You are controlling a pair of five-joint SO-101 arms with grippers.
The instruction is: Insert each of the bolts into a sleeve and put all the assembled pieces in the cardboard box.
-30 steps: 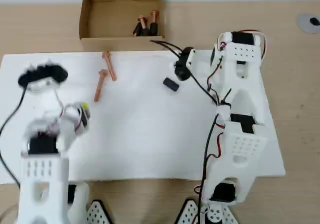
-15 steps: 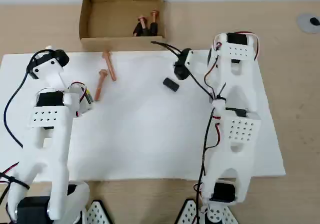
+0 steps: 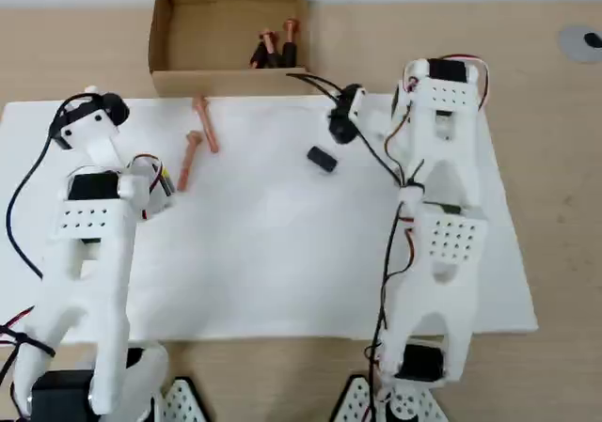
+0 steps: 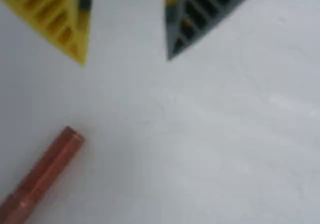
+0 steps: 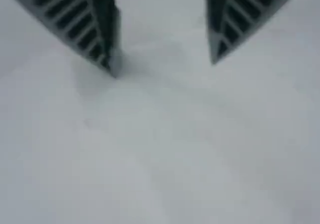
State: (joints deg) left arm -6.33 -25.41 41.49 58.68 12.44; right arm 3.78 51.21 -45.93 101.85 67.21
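Smooth copper bolt [image 4: 42, 176] near left jaws: ribbed wedges, spread, empty; right jaws spread, empty.

I can read no lettering, number or sign anywhere. The cardboard box [image 3: 209, 37] shows plain brown board, and the white sheet [image 3: 273, 253] is unmarked — nothing legible from my wrist cameras either.
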